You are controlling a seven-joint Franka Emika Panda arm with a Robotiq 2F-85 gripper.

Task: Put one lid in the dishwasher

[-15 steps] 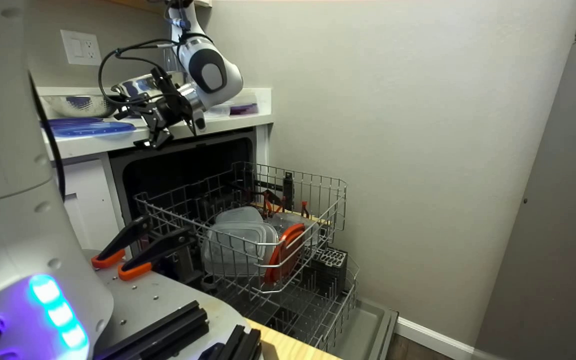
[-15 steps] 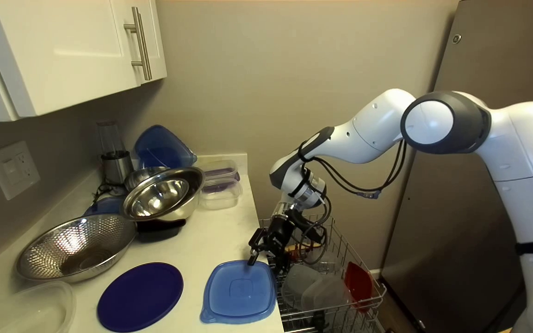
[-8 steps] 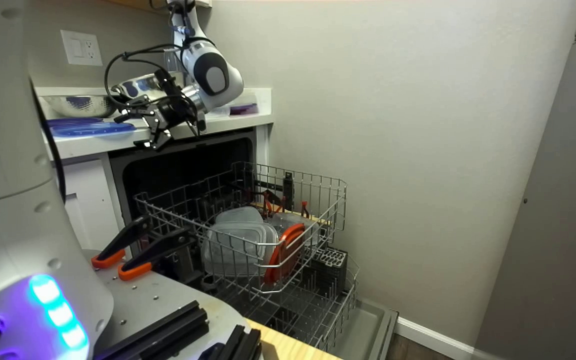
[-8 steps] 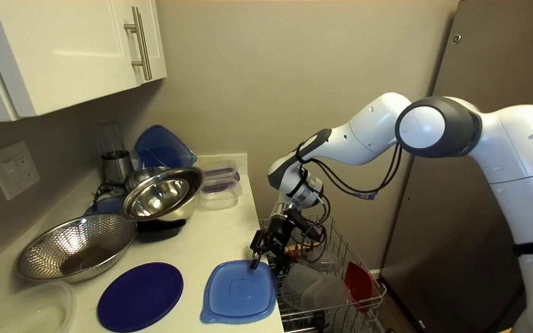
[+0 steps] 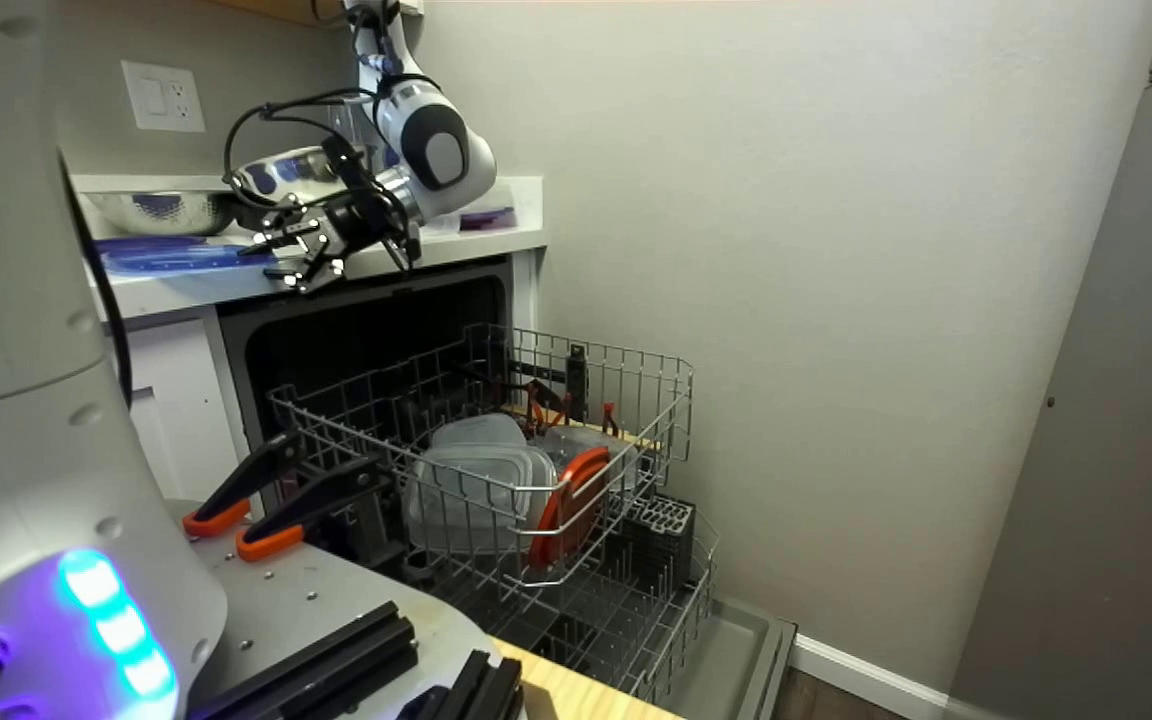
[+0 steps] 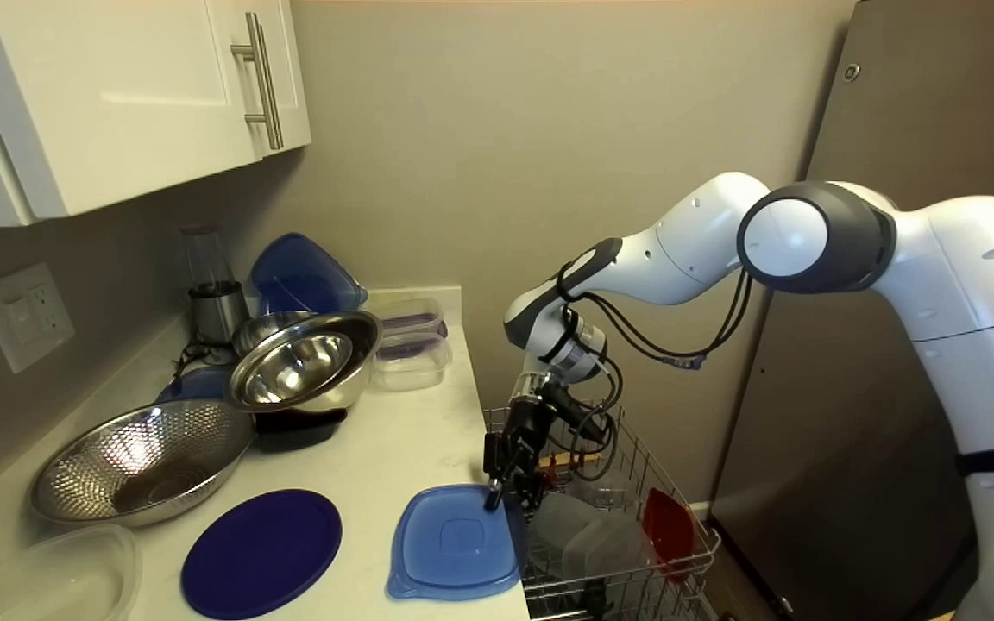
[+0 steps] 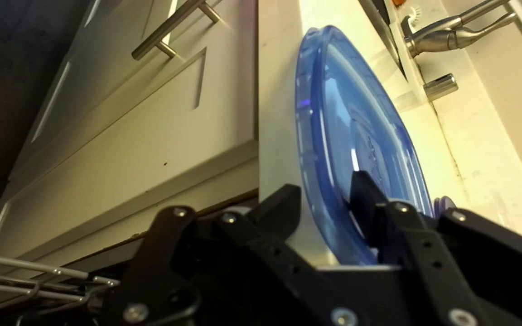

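The blue lid (image 6: pixel 458 539) lies flat on the counter, its right side at the edge above the dishwasher (image 5: pixel 376 320). In both exterior views my gripper (image 6: pixel 511 498) is at that edge of the lid, tilted down from the dishwasher side. The wrist view shows the rim of the lid (image 7: pixel 360 122) between the fingers of my gripper (image 7: pixel 326 181). One finger (image 7: pixel 365 194) is over the lid's top face, close to it or touching. A gap stands between the rim and the opposite finger (image 7: pixel 283 206), so the jaws are partly open. The dishwasher's upper rack (image 5: pixel 681 400) is pulled out below.
Clear containers (image 5: pixel 481 490) and a red-orange piece (image 5: pixel 571 510) stand in the upper rack. On the counter are a dark blue round lid (image 6: pixel 261 552), a colander (image 6: pixel 147 457), metal bowls (image 6: pixel 307 362) and clear boxes (image 6: pixel 411 366). A wall (image 5: pixel 786 250) rises beyond the rack.
The fingers have come much closer together around the lid's edge. Gripper and lid have both shifted slightly toward the rack, the lid still on the counter.
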